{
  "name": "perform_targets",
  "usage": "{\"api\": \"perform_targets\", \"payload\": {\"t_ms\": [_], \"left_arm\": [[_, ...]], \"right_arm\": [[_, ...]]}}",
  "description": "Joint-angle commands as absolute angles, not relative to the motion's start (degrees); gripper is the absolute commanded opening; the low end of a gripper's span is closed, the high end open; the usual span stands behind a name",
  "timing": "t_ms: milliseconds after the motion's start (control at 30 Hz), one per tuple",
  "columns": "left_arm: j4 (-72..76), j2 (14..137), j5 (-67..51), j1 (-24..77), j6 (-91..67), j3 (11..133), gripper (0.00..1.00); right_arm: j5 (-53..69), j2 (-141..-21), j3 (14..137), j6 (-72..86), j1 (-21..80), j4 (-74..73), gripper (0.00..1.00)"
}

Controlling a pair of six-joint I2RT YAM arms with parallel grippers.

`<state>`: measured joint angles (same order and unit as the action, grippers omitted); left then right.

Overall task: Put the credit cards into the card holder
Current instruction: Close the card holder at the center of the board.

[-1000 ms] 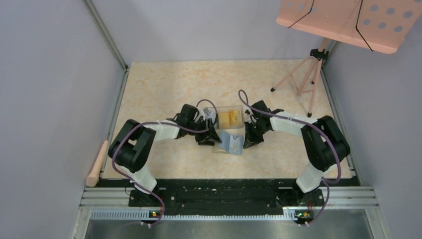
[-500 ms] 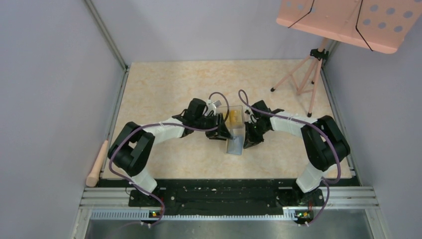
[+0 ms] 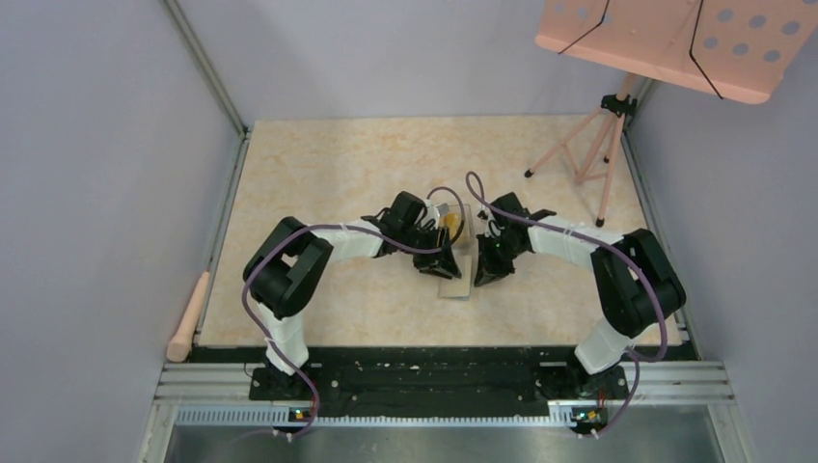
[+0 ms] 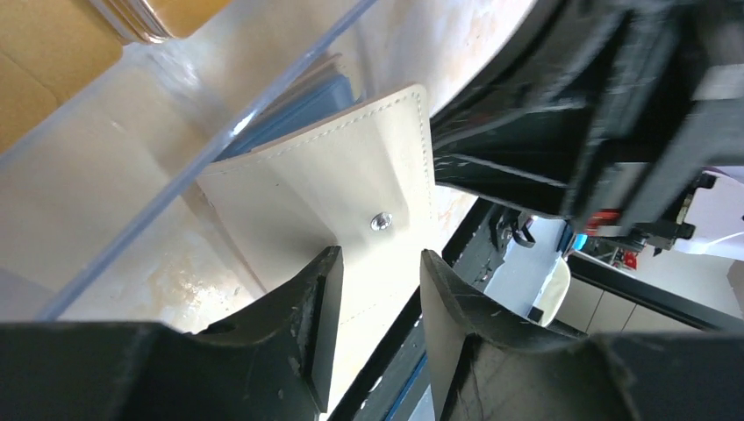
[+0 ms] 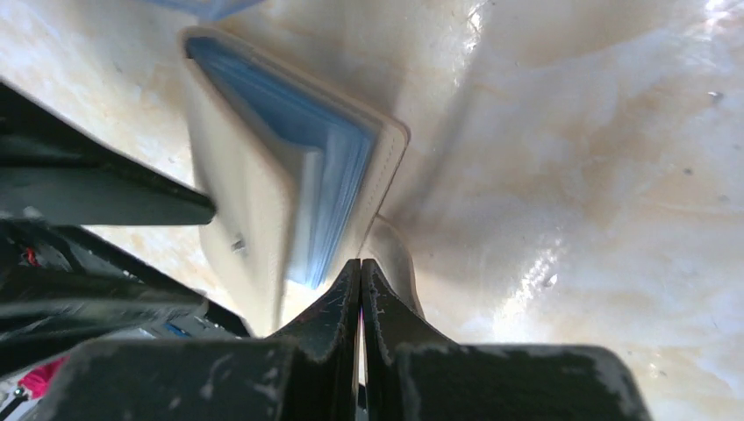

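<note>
The beige card holder (image 3: 455,285) lies on the table, folded nearly shut, blue pockets (image 5: 320,167) showing at its edge. My left gripper (image 3: 439,262) is open at its left side; in the left wrist view (image 4: 377,272) the beige flap with the snap dot (image 4: 380,222) runs between the jaws. My right gripper (image 3: 479,276) is shut, its tips (image 5: 361,263) against the holder's beige cover (image 5: 397,259). Golden-yellow credit cards (image 3: 449,224) sit in the clear box (image 3: 464,214) just behind; they also show in the left wrist view (image 4: 53,44).
A pink music stand (image 3: 675,39) on a tripod (image 3: 588,154) stands at the back right. A wooden handle (image 3: 189,316) lies off the table's left edge. Grey walls enclose the table on three sides.
My left arm has swung right, pushing the holder's left flap over so the open holder is now folded nearly shut. My right gripper has stayed at the holder's right edge.
</note>
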<state>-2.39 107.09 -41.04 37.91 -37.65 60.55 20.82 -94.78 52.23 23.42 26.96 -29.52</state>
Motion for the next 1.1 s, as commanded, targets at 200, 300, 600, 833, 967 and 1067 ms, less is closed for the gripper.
{"api": "perform_targets", "payload": {"t_ms": [200,300,600,833,967,1067], "left_arm": [[-10.6,111.66,-38.9,39.12,-32.66,66.77,0.3],[-15.5,112.7,-35.68,39.86,-30.86,69.11,0.17],[-23.29,110.6,-25.72,41.99,-27.14,72.71,0.0],[-23.79,104.08,-20.16,42.01,-25.93,70.28,0.01],[-23.0,103.3,-20.94,42.01,-25.12,68.41,0.0],[-22.8,103.79,-21.19,42.01,-25.22,67.74,0.0]], "right_arm": [[20.97,-88.88,56.96,22.59,25.08,-31.93,0.0],[22.6,-89.98,57.78,22.67,25.06,-30.69,0.0],[23.91,-95.32,55.16,22.81,25.07,-24.86,0.0],[20.36,-98.75,53.83,22.1,25.07,-23.31,0.0],[19.86,-98.7,55.27,22.29,25.06,-23.99,0.0],[19.63,-98.34,56.49,22.11,25.11,-25.24,0.0]]}}
